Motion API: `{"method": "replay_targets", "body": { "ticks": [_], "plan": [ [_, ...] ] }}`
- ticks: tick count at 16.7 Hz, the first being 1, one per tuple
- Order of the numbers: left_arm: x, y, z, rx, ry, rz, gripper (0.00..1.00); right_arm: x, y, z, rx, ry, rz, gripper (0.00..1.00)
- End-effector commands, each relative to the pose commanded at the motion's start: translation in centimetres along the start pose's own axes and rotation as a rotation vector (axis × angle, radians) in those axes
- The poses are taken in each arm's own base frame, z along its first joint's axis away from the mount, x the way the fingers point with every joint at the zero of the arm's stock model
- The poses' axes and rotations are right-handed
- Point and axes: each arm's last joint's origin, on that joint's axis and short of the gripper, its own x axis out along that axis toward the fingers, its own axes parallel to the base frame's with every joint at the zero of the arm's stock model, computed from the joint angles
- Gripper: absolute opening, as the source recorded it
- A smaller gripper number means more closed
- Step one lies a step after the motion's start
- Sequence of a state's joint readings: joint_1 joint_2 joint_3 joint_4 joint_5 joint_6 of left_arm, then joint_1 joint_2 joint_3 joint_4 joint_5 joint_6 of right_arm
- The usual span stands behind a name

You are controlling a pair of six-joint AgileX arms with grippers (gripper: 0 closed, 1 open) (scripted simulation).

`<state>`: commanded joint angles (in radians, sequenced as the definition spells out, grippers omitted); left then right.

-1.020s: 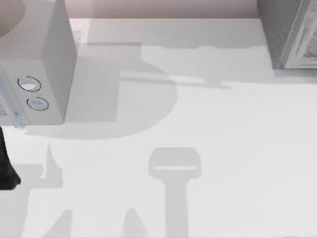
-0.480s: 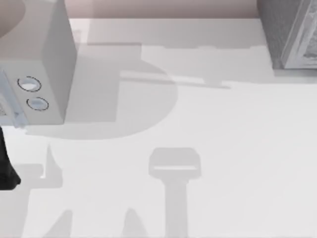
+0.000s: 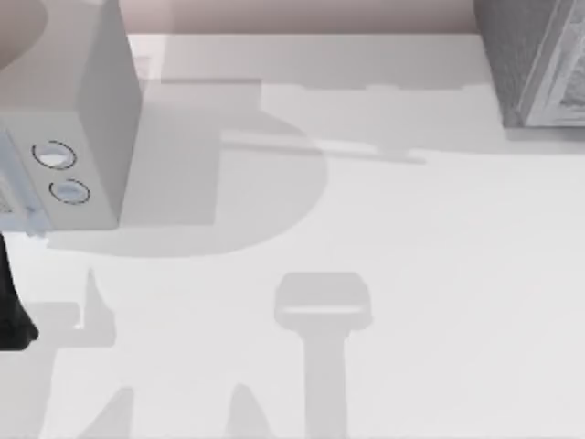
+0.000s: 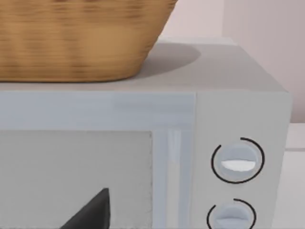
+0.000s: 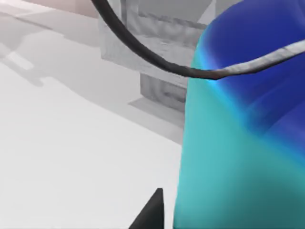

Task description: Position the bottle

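The bottle [image 5: 238, 157] looms large in the right wrist view, with a cyan body and a darker blue shoulder. It leans over and its cap is out of view. My right gripper [image 5: 150, 212] is right beside the bottle's body, with a dark cable [image 5: 143, 52] arcing in front. My left gripper [image 4: 90, 212] hangs in front of the microwave's door. A dark part of my left arm [image 3: 11, 311] sits at the table's left edge.
A grey microwave [image 3: 82, 119] with two round knobs [image 4: 237, 161] stands at the back left, carrying a wicker basket [image 4: 76, 38]. A grey block [image 3: 535, 64] stands at the back right and also appears as the grey block [image 5: 157, 52] behind the bottle. The white table [image 3: 439, 274] spreads between them.
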<state>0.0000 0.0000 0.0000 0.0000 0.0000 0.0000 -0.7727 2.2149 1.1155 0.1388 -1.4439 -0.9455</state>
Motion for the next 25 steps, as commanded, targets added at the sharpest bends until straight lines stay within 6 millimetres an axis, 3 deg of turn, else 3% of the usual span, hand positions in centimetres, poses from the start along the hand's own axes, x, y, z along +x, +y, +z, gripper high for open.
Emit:
{"method": "replay_targets", "body": {
  "ticks": [10, 17, 25],
  "plan": [
    [0.0, 0.0, 0.0, 0.000, 0.000, 0.000, 1.00, 3.9, 0.3, -1.6, -0.013, -0.001, -0.009, 0.00],
    [0.0, 0.0, 0.0, 0.000, 0.000, 0.000, 1.00, 4.4, 0.5, -1.6, -0.007, -0.006, -0.010, 0.00],
    [0.0, 0.0, 0.0, 0.000, 0.000, 0.000, 1.00, 4.4, 0.5, -1.6, -0.007, -0.006, -0.010, 0.60]
  ]
}}
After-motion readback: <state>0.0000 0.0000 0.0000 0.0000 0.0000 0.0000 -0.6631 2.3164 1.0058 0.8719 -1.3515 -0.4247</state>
